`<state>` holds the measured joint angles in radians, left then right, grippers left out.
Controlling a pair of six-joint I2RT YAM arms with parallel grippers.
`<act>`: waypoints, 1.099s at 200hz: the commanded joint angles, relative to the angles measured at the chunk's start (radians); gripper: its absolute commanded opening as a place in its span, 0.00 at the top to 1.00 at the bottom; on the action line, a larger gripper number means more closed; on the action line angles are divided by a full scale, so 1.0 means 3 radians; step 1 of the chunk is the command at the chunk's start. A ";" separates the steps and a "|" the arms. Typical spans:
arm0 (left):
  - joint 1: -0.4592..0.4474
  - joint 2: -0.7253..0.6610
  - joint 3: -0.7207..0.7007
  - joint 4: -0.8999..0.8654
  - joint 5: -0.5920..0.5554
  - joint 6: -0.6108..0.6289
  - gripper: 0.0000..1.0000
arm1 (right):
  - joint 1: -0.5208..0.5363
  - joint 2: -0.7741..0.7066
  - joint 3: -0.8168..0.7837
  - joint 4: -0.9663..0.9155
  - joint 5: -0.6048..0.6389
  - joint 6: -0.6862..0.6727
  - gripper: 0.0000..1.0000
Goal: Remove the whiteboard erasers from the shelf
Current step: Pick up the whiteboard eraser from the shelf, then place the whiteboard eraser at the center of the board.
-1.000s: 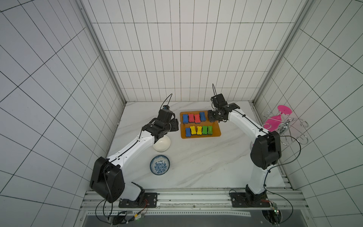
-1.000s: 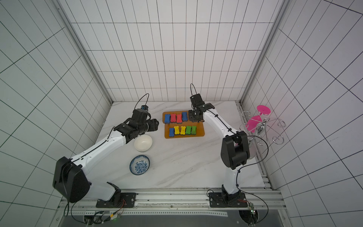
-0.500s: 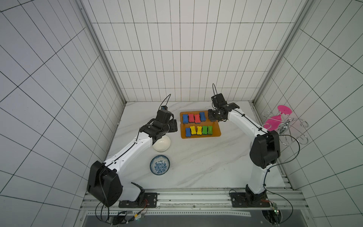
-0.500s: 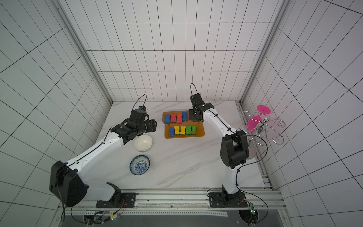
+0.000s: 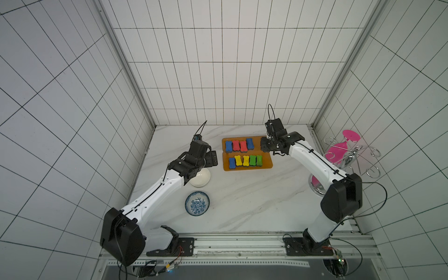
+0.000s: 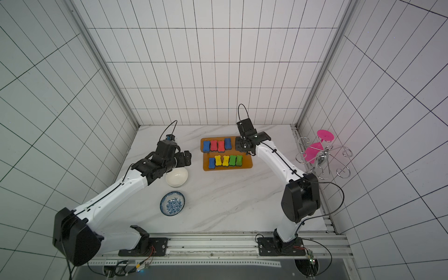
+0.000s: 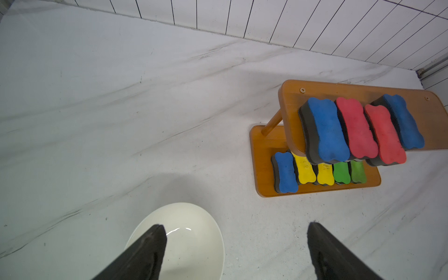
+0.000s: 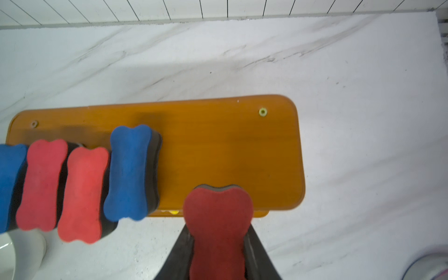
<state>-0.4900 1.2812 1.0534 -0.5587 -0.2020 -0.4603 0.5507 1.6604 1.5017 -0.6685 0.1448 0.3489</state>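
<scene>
The orange two-tier shelf (image 5: 266, 164) (image 6: 246, 165) stands at the back of the table. Its upper tier (image 8: 230, 145) carries blue, red, red and blue whiteboard erasers (image 5: 238, 146); the lower tier (image 7: 261, 155) holds blue, yellow and green ones (image 5: 245, 161). My right gripper (image 8: 218, 228) is shut on a red eraser (image 8: 218, 213), at the right end of the upper tier's front edge. In both top views that gripper (image 5: 265, 148) (image 6: 238, 146) hides the eraser. My left gripper (image 7: 236, 228) (image 5: 213, 158) hangs open and empty left of the shelf, above a white bowl (image 7: 194, 237).
The white bowl (image 5: 200, 178) and a blue-patterned bowl (image 5: 197, 203) sit left of centre on the marble table. A wire rack with pink glasses (image 5: 349, 155) stands at the right edge, close behind the right arm. Tiled walls enclose three sides.
The left gripper's jaws have spread much wider. The right gripper's jaws have closed in on the red eraser. Both arms have barely shifted.
</scene>
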 commanded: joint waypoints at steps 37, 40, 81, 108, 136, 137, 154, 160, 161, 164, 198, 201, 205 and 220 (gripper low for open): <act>-0.0002 -0.0093 -0.0055 -0.0051 -0.0181 -0.0038 0.02 | 0.0407 -0.0773 -0.0999 -0.0047 0.0306 0.0453 0.80; 0.0002 -0.0093 -0.0055 -0.0050 -0.0174 -0.0037 0.01 | 0.0435 -0.0815 -0.1062 -0.0049 0.0317 0.0484 0.80; -0.0005 -0.0165 -0.0081 -0.0013 -0.0030 0.0000 0.02 | 0.0809 -0.1319 -0.1893 -0.0071 0.0447 0.0964 0.80; -0.0014 -0.0186 -0.0116 0.0028 0.0046 -0.0005 0.02 | 0.1129 -0.1582 -0.2341 -0.0081 0.0530 0.1336 0.80; -0.0017 -0.0184 -0.0106 0.0037 0.0092 0.0015 0.02 | 0.1506 -0.1761 -0.2652 -0.0112 0.0628 0.1675 0.80; -0.0018 -0.0182 -0.0106 0.0037 0.0094 0.0015 0.02 | 0.1522 -0.1763 -0.2658 -0.0113 0.0632 0.1678 0.80; -0.0018 -0.0190 -0.0106 0.0033 0.0115 0.0015 0.02 | 0.1723 -0.1834 -0.2787 -0.0154 0.0708 0.1930 0.80; -0.0021 -0.0200 -0.0109 0.0036 0.0121 0.0016 0.02 | 0.1799 -0.1850 -0.2829 -0.0154 0.0724 0.2003 0.80; -0.0020 -0.0203 -0.0110 0.0036 0.0126 0.0016 0.02 | 0.1812 -0.1851 -0.2838 -0.0154 0.0729 0.2010 0.80; -0.0019 -0.0202 -0.0112 0.0037 0.0129 0.0016 0.02 | 0.1845 -0.1856 -0.2859 -0.0161 0.0733 0.2058 0.80; -0.0022 -0.0224 -0.0126 0.0057 0.0165 0.0010 0.02 | 0.2196 -0.1813 -0.3082 -0.0185 0.0778 0.2450 0.77; -0.0022 -0.0223 -0.0126 0.0054 0.0167 0.0010 0.02 | 0.2218 -0.1808 -0.3094 -0.0182 0.0780 0.2476 0.77; -0.0021 -0.0221 -0.0130 0.0057 0.0166 0.0006 0.02 | 0.2240 -0.1798 -0.3119 -0.0174 0.0783 0.2503 0.77; -0.0027 -0.0234 -0.0139 0.0059 0.0191 0.0000 0.02 | 0.2310 -0.1761 -0.3197 -0.0126 0.0770 0.2567 0.75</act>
<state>-0.4911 1.2343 1.0252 -0.5579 -0.1627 -0.4671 1.2095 1.1179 0.5785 -0.6964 0.3416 1.0225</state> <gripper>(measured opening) 0.984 0.280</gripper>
